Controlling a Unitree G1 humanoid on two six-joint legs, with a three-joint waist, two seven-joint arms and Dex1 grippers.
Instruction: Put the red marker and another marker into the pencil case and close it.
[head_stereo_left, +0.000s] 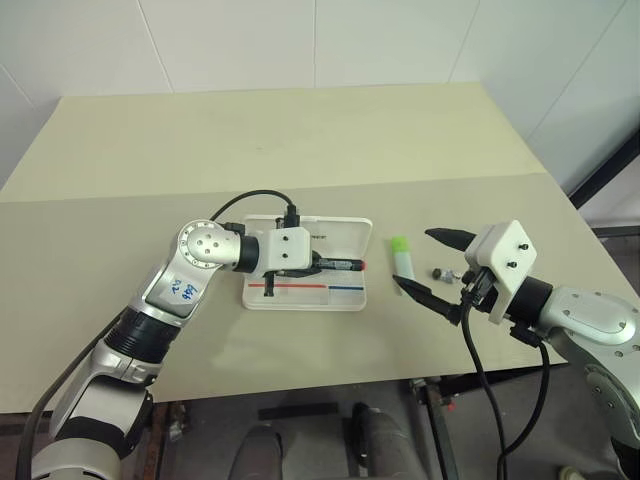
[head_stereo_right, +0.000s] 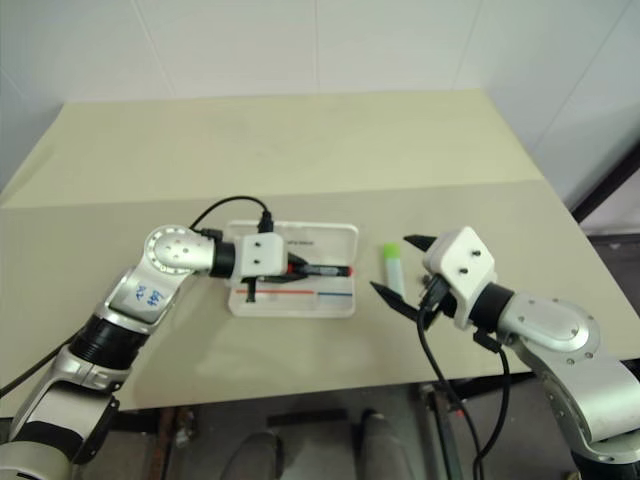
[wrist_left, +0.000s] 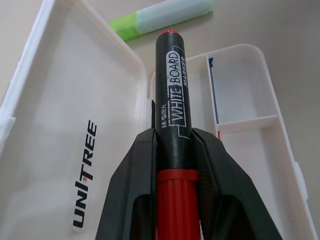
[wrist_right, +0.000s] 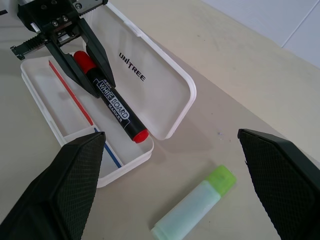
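Left gripper (wrist_right: 102, 75) clamps slim black-barrelled red marker (wrist_right: 117, 110) over open white hard-plastic pencil case (head_stereo_left: 340, 232), gripping where cap meets barrel. Right gripper (head_stereo_left: 438, 268) wide open, empty. One stubby green-capped pale marker (head_stereo_left: 402, 257) on table (head_stereo_left: 300, 140) beside case. Small grey piece (head_stereo_left: 444, 274), unclear.

You see a black whiteboard marker (wrist_right: 111, 101) with red cap and red tip between the left end effector's (wrist_right: 89, 67) black fingers. Beneath it, the white pencil case (wrist_right: 165, 95) shows black lettering and a red-and-blue stripe. Near the right end effector (head_stereo_left: 436, 270), a pale highlighter (wrist_right: 194, 210) has a bright green cap on the beige surface (head_stereo_left: 300, 140).
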